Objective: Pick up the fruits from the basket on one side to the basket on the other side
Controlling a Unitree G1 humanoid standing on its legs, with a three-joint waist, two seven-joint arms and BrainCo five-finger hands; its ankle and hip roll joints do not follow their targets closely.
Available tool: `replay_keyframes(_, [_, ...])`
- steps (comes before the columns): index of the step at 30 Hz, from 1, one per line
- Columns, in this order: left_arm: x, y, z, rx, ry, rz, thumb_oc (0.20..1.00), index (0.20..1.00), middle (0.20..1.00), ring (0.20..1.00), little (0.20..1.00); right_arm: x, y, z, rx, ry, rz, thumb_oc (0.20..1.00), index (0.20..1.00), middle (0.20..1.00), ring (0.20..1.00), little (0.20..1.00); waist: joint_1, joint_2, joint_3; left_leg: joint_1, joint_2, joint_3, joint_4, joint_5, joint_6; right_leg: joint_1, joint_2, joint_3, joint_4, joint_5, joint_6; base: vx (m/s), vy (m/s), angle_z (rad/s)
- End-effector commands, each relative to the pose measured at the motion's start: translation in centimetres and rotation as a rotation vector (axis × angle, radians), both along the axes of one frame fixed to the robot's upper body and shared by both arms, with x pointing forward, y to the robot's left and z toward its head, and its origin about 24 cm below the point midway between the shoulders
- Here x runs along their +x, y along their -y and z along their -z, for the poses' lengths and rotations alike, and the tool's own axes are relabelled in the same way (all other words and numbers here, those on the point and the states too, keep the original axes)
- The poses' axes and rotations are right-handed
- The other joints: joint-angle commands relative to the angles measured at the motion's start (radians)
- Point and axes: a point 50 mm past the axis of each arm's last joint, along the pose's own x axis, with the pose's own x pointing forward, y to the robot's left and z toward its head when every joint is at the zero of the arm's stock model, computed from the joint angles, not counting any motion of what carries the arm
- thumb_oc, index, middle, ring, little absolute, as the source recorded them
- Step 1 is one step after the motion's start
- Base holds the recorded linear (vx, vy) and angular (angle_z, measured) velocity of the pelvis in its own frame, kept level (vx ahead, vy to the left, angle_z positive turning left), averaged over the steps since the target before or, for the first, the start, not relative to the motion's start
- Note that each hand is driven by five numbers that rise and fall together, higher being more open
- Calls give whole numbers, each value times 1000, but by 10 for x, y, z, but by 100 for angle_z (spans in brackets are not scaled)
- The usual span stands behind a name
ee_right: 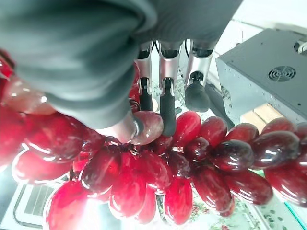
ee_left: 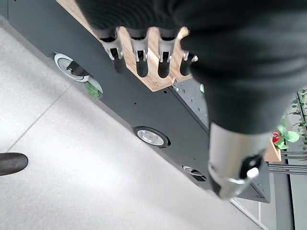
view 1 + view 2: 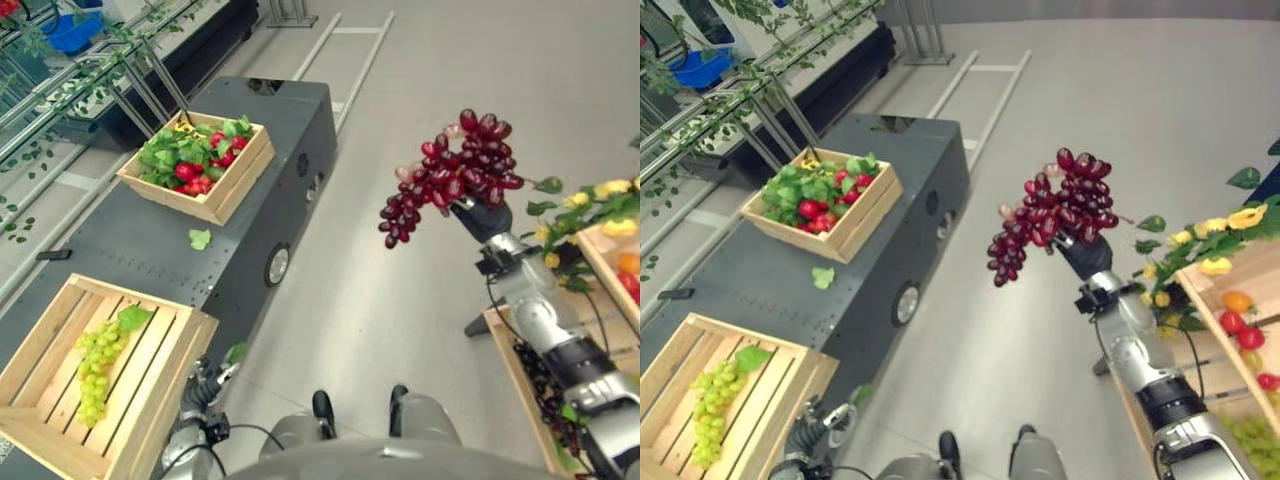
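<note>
My right hand (image 3: 482, 216) is shut on a bunch of dark red grapes (image 3: 455, 170), held up in the air over the floor between the two sides. In the right wrist view its fingers (image 1: 167, 108) curl onto the top of the red grapes (image 1: 158, 177). A slatted wooden crate (image 3: 172, 398) on the dark cart (image 3: 140, 255) at the near left holds a bunch of green grapes (image 3: 97, 370). My left hand (image 3: 207, 385) hangs low beside that crate's corner, fingers (image 2: 142, 55) straight and holding nothing.
A second crate (image 3: 238, 185) farther along the cart holds red fruits and green leaves. A loose leaf (image 3: 200, 239) lies between the crates. At the right stand wooden crates (image 3: 1202, 305) with mixed fruits and leafy yellow flowers (image 3: 600, 195). A metal rack with vines runs along the far left.
</note>
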Motion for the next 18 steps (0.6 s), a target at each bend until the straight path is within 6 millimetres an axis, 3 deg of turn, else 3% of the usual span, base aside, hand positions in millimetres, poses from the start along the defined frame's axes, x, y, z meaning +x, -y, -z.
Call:
replay_keyframes(1, [17, -10, -14, 73, 83, 10, 1000, 1000, 1000, 1000, 1000, 2, -13, -47, 85, 259, -25, 200, 200, 200, 200, 200, 25, -64, 20, -60, -47, -101, 304, -41, 2, 181, 17, 43, -291, 137, 90, 109, -10, -33])
replay_keyframes(2, [14, -10, -13, 74, 80, -10, 1000, 1000, 1000, 1000, 1000, 3, -19, -46, 97, 263, -35, 206, 206, 206, 206, 206, 51, -59, 17, -83, -118, -220, 234, -86, 24, 179, 37, 85, -279, 120, 94, 87, 32, -52])
replay_keyframes(3, [14, -10, -13, 74, 80, -10, 1000, 1000, 1000, 1000, 1000, 3, -19, -46, 97, 264, -35, 209, 209, 209, 209, 209, 50, -62, 14, -83, -121, -220, 228, -80, 24, 176, 34, 85, -280, 122, 95, 123, 58, -58])
replay_keyframes(5, [14, -12, -14, 75, 88, -30, 1000, 1000, 1000, 1000, 1000, 5, -26, -47, 95, 269, -61, 213, 213, 213, 213, 213, 60, -43, 13, -79, -130, -314, 59, -79, 41, 171, 73, 137, -265, 107, 105, 128, 75, -87])
replay_keyframes(7, [13, -12, -15, 75, 94, -34, 1000, 1000, 1000, 1000, 1000, 7, -30, -47, 89, 270, -74, 213, 213, 213, 213, 213, 67, -43, 14, -111, -166, -384, 34, -45, 38, 167, 85, 180, -246, 103, 108, 144, 84, -72])
replay_keyframes(9, [15, -17, -17, 89, 95, -21, 1000, 1000, 1000, 1000, 1000, 9, -35, -43, 75, 244, -91, 203, 203, 203, 203, 203, 57, -47, 6, -56, -150, -333, -1, -68, 59, 146, 83, 192, -197, 90, 114, 127, 123, -72])
replay_keyframes(13, [13, -22, -20, 109, 106, -30, 1000, 1000, 1000, 1000, 1000, 11, -43, -41, 74, 235, -115, 203, 203, 203, 203, 203, 64, -52, 6, -33, -149, -307, -8, -95, 80, 112, 78, 216, -157, 81, 121, 35, 116, -70])
replay_keyframes(18, [14, -25, -24, 124, 127, -49, 1000, 1000, 1000, 1000, 1000, 14, -53, -39, 69, 218, -137, 200, 200, 200, 200, 200, 61, -50, 41, -27, -124, -205, 18, -144, 108, 45, 75, 279, -107, 84, 136, -12, 110, -77])
